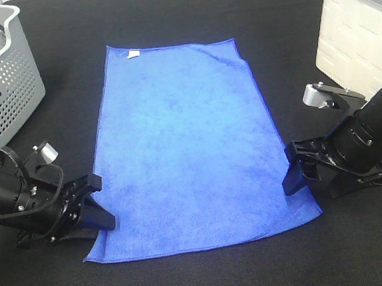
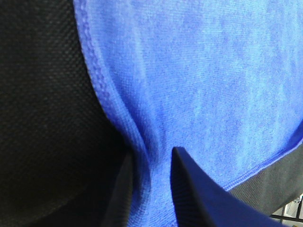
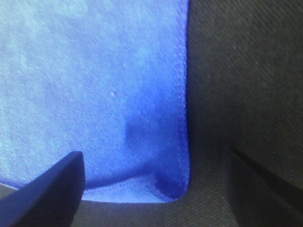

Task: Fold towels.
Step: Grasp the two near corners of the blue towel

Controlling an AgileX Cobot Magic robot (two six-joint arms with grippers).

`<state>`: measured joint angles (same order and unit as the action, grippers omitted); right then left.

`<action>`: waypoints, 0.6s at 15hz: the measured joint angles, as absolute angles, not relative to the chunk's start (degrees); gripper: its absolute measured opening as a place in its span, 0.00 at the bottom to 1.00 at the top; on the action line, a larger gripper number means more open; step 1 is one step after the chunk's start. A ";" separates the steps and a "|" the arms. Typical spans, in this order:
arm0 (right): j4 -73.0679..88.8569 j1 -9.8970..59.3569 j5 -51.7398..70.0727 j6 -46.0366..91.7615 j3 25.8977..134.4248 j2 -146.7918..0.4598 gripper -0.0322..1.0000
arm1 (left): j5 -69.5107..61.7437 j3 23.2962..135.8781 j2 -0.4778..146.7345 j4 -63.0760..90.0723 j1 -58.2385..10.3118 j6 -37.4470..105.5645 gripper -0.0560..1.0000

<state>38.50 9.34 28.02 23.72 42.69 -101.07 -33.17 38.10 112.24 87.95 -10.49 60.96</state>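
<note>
While my left claw pinches the towel, my right claw gapes empty astride its corner — lifting now drags it crooked.

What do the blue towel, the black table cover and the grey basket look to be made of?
The blue towel looks like microfibre: matte short nap, stitched hem. The black table cover is woven cloth, probably synthetic: fine grid weave in the wrist views. The grey basket seems rigid moulded plastic: perforated walls, slight sheen.
</note>
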 joint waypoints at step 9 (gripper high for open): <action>55.81 10.71 31.05 37.76 43.26 -107.26 0.64 | -33.40 38.10 112.30 87.95 -10.49 60.96 0.33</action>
<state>55.81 10.71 31.05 37.76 43.26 -107.26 -33.40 38.10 112.30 87.95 -10.49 60.96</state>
